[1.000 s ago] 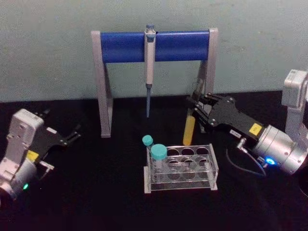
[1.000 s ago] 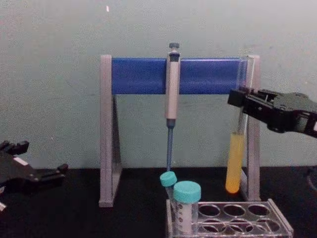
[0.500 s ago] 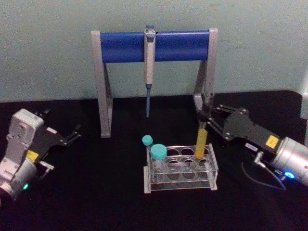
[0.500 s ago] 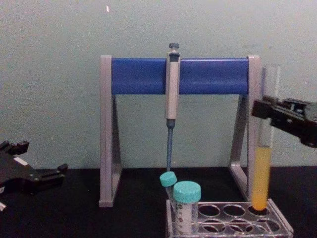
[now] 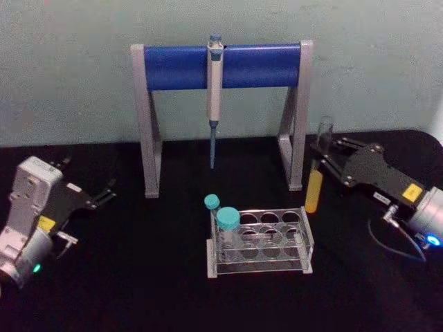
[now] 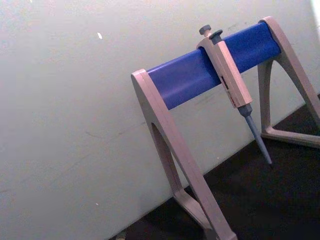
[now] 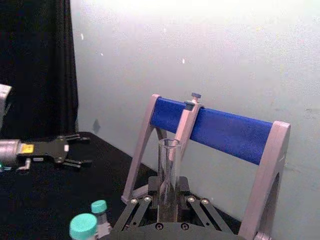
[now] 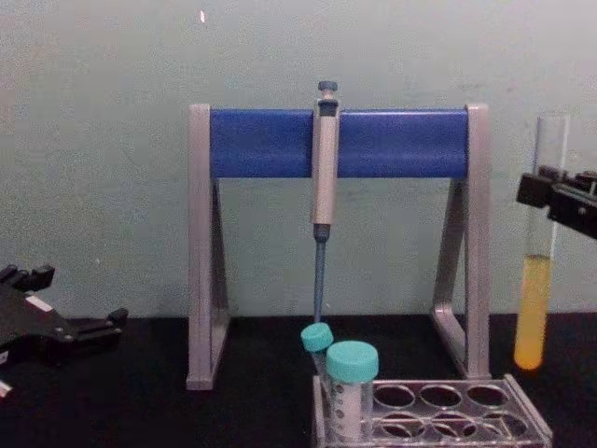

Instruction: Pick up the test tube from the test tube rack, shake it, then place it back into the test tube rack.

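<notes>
Test tube [image 5: 315, 185], half a second ago hovering near the back right hole of the clear test tube rack [image 5: 257, 268], now hangs just right of the rack and clear of it, clamped above its yellow liquid by the right gripper [image 5: 324, 153]; likely mid-shake, return pending. Its long axis stands near upright, open mouth up, round bottom down; left gripper [image 5: 104, 195] sits parked far left, fingers spread.

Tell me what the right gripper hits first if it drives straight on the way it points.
Likely the pipette hanging on the stand, beyond the right gripper and its held tube; depth is unclear. Left gripper sits parked.
</notes>
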`<state>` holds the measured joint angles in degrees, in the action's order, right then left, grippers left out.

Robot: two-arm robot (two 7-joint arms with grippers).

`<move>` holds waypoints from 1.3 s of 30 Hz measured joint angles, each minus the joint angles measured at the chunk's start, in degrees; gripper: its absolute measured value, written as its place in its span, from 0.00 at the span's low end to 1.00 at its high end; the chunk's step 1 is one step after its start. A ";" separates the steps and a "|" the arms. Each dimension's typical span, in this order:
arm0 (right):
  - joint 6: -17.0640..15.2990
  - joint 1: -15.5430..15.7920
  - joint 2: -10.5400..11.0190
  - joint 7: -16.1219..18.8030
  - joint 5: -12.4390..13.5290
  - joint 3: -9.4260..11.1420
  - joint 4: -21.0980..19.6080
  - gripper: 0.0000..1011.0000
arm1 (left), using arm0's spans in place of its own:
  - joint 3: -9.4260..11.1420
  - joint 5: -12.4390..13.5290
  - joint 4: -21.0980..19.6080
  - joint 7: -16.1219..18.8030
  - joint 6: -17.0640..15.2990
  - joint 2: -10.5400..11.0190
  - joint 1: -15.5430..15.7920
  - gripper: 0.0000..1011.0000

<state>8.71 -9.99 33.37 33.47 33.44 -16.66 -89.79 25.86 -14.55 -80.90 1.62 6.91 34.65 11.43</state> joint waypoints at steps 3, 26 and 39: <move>-0.44 -2.03 -1.08 0.18 -0.74 -0.83 1.82 0.24 | 0.00 0.00 0.00 0.00 0.00 0.00 0.00 0.99; -2.59 -1.45 1.43 4.98 3.84 -4.38 -1.27 0.24 | 0.00 0.00 0.00 0.00 0.00 0.00 0.00 0.99; -4.66 -1.62 1.98 -1.02 1.49 -1.68 -0.36 0.24 | 0.00 0.00 0.00 0.00 0.00 0.00 0.00 0.99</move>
<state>4.05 -11.62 35.35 32.45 34.93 -18.34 -90.15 25.86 -14.55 -80.90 1.62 6.91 34.65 11.43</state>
